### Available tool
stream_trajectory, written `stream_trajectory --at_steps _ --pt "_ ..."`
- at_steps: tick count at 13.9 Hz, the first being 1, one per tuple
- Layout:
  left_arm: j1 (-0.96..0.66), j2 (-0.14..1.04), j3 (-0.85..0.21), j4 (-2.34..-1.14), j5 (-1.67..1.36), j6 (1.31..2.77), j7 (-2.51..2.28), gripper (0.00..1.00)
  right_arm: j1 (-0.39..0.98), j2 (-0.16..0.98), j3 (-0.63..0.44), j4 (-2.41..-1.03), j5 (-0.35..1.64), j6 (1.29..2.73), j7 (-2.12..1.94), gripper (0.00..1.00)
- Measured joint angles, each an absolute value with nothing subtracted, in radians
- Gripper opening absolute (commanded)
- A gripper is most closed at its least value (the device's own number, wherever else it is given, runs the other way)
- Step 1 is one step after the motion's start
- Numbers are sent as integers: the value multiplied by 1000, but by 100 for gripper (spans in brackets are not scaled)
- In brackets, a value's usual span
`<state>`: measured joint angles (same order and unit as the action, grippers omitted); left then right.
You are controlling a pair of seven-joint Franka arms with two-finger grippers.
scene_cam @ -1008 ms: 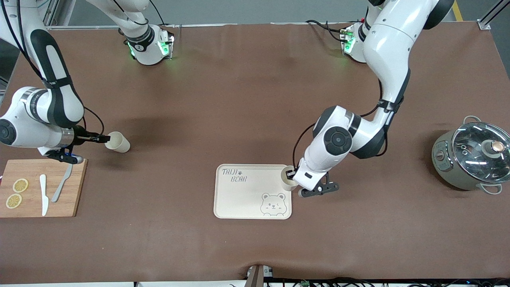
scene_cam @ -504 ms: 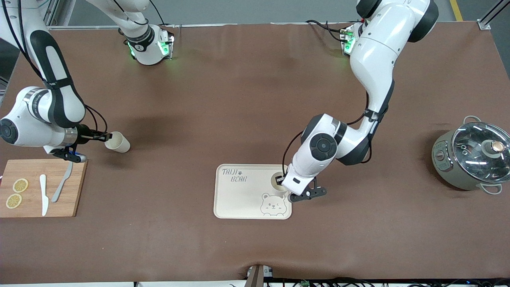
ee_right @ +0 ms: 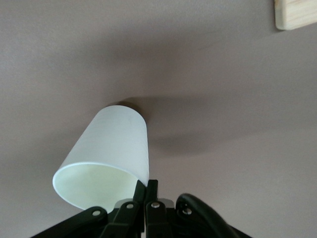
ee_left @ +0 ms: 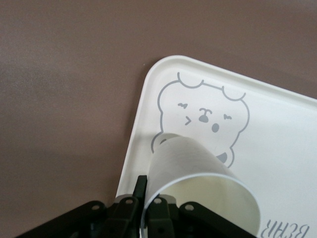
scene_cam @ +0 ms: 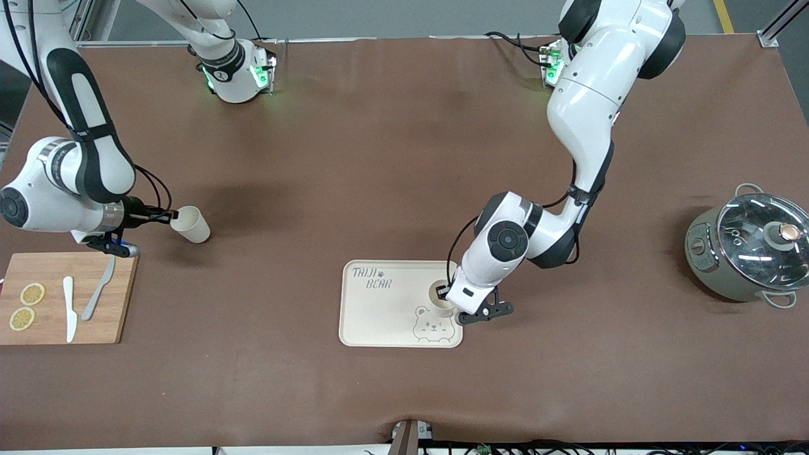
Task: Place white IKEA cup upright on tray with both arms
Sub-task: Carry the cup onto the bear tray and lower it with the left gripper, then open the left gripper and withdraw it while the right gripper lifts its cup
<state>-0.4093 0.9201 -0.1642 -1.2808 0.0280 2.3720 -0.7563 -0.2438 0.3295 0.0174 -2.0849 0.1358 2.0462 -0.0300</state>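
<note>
A white cup (scene_cam: 439, 296) stands mouth up on the cream tray (scene_cam: 379, 316), beside the bear-face drawing. My left gripper (scene_cam: 446, 292) is shut on its rim, one finger outside the wall and one inside. In the left wrist view the cup (ee_left: 198, 188) rises from the tray (ee_left: 277, 129) against the left gripper (ee_left: 148, 191). A second white cup (scene_cam: 191, 224) is tilted over the bare table beside the cutting board, mouth toward my right gripper (scene_cam: 172, 216), which is shut on its rim. The right wrist view shows this cup (ee_right: 111, 148) pinched by the right gripper (ee_right: 147, 187).
A wooden cutting board (scene_cam: 120, 316) at the right arm's end carries lemon slices (scene_cam: 31, 294), a white knife (scene_cam: 69, 308) and a grey utensil (scene_cam: 98, 292). A grey pot with a glass lid (scene_cam: 746, 246) stands at the left arm's end.
The left arm carried its cup from the tray's edge inward, toward the bear drawing. The right gripper closed on the second cup's rim and tipped it slightly.
</note>
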Motion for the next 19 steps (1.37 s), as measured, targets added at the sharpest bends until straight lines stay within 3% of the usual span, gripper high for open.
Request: stream_trajectory --at_steps 8,12,19 --pt "-407 891 -151 -1236 28 2365 -756 100 -236 313 24 -1900 241 1914 9 0" --pt "-365 784 -143 -1228 28 2246 -756 100 -177 312 29 -1766 250 1786 191 0" --pt "-260 585 -142 -1231 28 1988 -726 100 -20 319 32 -1677 253 1781 495 0"
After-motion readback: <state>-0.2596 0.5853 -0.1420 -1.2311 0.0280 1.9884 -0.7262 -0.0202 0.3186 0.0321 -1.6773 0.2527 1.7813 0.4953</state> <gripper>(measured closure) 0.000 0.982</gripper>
